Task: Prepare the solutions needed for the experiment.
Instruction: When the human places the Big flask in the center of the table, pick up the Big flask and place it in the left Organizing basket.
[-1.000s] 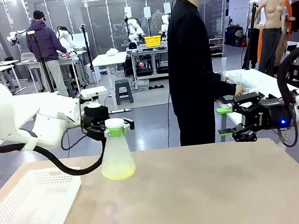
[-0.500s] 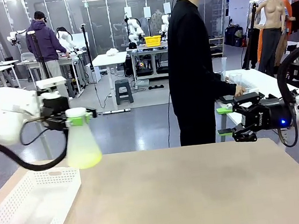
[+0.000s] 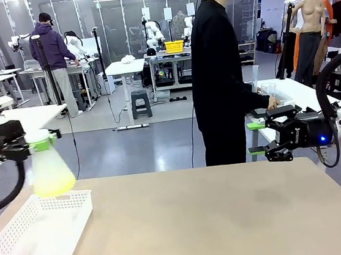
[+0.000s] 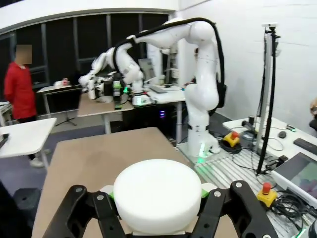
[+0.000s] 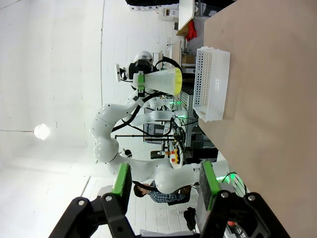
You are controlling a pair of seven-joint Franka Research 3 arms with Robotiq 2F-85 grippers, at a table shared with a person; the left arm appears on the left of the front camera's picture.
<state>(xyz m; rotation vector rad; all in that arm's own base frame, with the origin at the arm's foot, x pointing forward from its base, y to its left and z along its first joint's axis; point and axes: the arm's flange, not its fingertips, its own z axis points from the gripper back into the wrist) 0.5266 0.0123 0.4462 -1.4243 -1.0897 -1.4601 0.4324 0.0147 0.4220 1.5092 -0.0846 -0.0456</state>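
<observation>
While the left gripper (image 3: 34, 145) clamps the flask's (image 3: 50, 169) neck, solution (image 3: 54, 187) pools below its jaws.

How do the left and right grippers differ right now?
The left gripper is shut on the flask of yellow-green solution, above the white basket; the right gripper is open and empty. Left hangs at the table's left edge, right off its far right. Both have green pads.
</observation>
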